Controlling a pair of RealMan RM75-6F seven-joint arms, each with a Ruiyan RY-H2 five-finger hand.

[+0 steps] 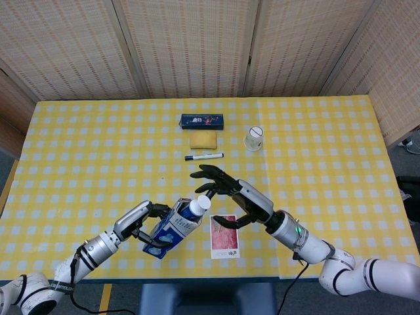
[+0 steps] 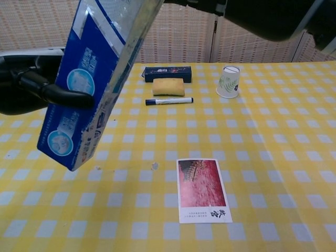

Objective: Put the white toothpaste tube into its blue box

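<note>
- Held by the left hand (image 1: 141,220) above the tabletop's (image 1: 79,144) near edge: the blue box (image 1: 169,228), long axis slanting from the near-left corner side up toward the far right.
- Sticking out of the box's raised open end: the white toothpaste tube (image 1: 197,206), cap end outermost, body mostly inside, not yet fully in.
- Just right of that cap and nearer to it: the right hand (image 1: 226,190), fingers spread wide, holding nothing.
- Judged next: a push on the cap along the box's axis, down toward the left hand.
</note>
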